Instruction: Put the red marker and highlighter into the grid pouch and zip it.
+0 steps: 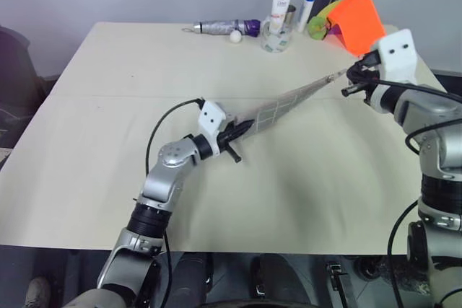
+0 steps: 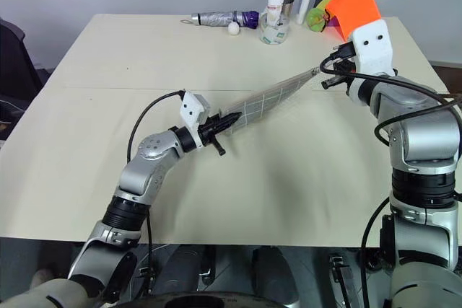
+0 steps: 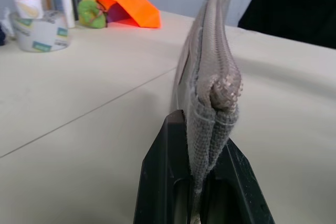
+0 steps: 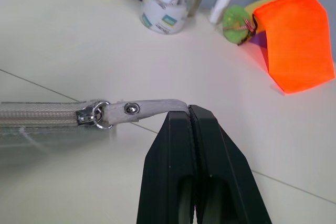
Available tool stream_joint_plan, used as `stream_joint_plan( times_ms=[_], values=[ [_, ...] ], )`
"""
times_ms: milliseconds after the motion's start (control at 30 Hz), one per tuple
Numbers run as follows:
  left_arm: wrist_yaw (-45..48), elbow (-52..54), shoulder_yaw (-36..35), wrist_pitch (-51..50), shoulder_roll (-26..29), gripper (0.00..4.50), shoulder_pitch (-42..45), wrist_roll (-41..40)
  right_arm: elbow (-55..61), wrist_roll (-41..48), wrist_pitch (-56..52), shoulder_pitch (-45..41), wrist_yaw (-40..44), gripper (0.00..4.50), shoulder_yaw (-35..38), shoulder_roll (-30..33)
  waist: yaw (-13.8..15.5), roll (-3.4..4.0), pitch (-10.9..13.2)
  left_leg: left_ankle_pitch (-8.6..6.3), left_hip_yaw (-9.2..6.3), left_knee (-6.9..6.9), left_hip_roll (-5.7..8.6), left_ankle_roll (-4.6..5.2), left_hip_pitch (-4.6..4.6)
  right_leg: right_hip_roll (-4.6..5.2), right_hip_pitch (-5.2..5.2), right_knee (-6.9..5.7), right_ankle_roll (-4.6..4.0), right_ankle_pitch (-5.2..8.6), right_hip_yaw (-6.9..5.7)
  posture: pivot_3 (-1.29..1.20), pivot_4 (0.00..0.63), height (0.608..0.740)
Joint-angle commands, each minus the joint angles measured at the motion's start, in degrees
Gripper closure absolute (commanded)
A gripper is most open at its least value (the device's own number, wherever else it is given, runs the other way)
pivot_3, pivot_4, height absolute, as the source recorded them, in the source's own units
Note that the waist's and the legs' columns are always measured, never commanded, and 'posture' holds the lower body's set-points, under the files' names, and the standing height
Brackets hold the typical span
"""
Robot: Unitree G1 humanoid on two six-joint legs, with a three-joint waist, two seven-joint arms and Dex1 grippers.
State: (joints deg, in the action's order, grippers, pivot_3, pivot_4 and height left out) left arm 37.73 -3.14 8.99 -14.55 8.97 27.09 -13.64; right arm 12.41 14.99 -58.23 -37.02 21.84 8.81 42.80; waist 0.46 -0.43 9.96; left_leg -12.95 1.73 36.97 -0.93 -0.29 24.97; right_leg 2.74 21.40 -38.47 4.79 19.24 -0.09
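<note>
Stretching taut above the desk (image 1: pixel 108 178), the grid pouch (image 1: pixel 278 110) hangs between both arms, zipper edge up and closed along its length. The left tool (image 3: pixel 202 182) is clamped on the pouch's near-left end, and the right tool (image 4: pixel 190 116) pinches the grey pull tab (image 4: pixel 149 107) at the far-right end. Beyond, at the desk's far edge, sit an orange bag (image 1: pixel 357 19), a tape roll (image 1: pixel 276 40) and a white tube (image 1: pixel 281 9).

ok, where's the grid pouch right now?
In the left eye view the grid pouch hangs stretched above mid-table: the left gripper clamps its near end, and the right gripper pinches the zipper tab near the orange bag.
</note>
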Motion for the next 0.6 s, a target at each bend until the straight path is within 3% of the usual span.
stream_joint_plan(
  times_ms=[33,200,233,433,600],
  values=[
    [1.2,3.2,-2.4,-1.7,1.2,3.44,-1.2,-3.1,5.2,3.3,-1.8,2.2,5.2,3.6,0.8,2.8,0.0,0.0,0.0,0.0,0.0,0.0,0.0,0.0,0.02,0.0,0.01,0.0,0.0,0.0,0.0,0.0,0.15,0.74],
    [1.1,5.3,-5.7,-4.2,5.2,1.0,-3.3,-4.7,11.5,6.1,-2.6,10.1,11.2,1.08,1.4,7.6,-0.1,0.0,0.0,-0.01,-0.02,0.02,-0.02,0.01,0.03,0.0,0.0,0.01,0.0,0.0,-0.01,0.0,0.15,0.74],
    [1.3,5.8,-6.9,-4.9,6.4,0.62,-3.9,-5.3,12.5,6.3,-2.3,12.3,12.3,1.06,2.0,8.7,0.0,-0.01,0.0,-0.01,-0.02,0.03,-0.01,0.01,0.03,0.02,0.0,0.01,0.0,0.0,-0.01,0.0,0.15,0.74],
    [1.0,5.3,-13.8,-8.1,14.0,0.62,-8.3,-6.9,11.0,5.7,1.6,21.2,15.2,1.06,7.0,12.1,-0.2,0.0,0.0,-0.01,-0.03,0.03,-0.02,0.01,0.03,0.02,0.0,0.01,0.0,0.0,-0.01,0.0,0.15,0.74],
    [0.0,4.6,-15.7,-8.2,17.0,0.62,-9.8,-6.1,9.4,5.8,5.0,22.8,16.0,1.06,8.1,11.4,-0.2,-0.01,0.0,-0.01,-0.03,0.04,-0.02,0.01,0.01,0.02,-0.02,0.01,0.0,0.0,-0.01,0.0,0.15,0.74]
  ],
)
